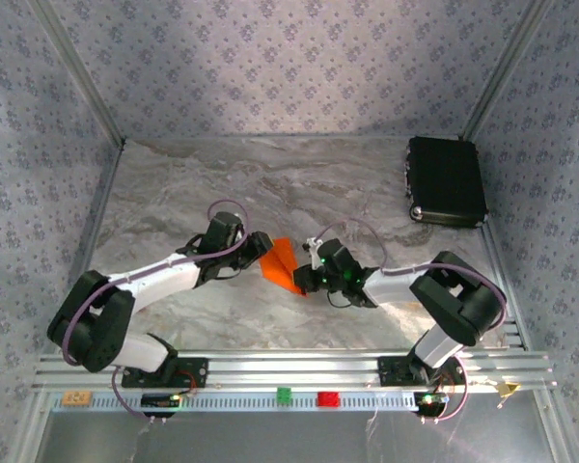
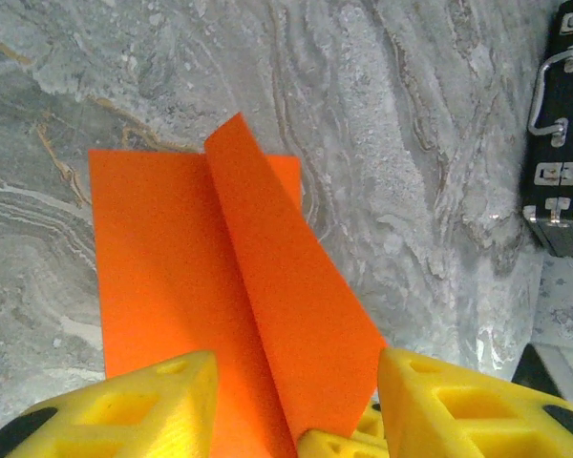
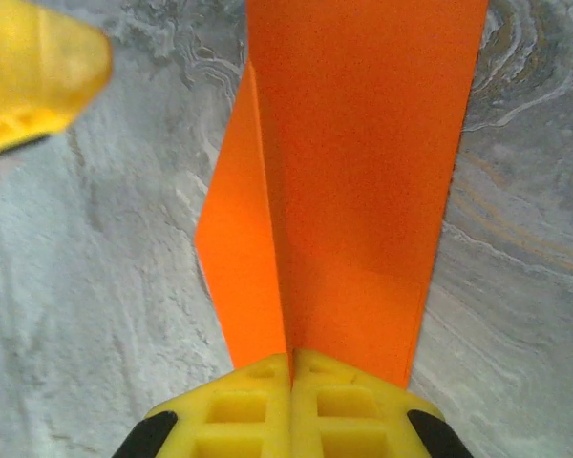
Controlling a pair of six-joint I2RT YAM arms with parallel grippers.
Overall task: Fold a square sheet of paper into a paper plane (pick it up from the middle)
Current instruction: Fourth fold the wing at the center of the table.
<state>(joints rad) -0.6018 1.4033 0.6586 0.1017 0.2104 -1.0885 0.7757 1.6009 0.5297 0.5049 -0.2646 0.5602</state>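
At the middle of the bench [image 1: 270, 183] sits the partly folded orange paper [image 1: 281, 262], one flap standing up. The right hand [image 3: 291, 367] pinches its edge, fingers pressed together, while the left hand [image 2: 296, 382] is spread beside the flap. A crease seems underway, so next the left hand should close and flatten that fold.

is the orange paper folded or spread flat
Folded: the orange paper shows a raised flap along a crease, pinched in the shut right gripper.

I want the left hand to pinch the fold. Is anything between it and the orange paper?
Nothing visible. The open left hand hovers beside the raised fold of the orange paper; the right hand is shut on it.
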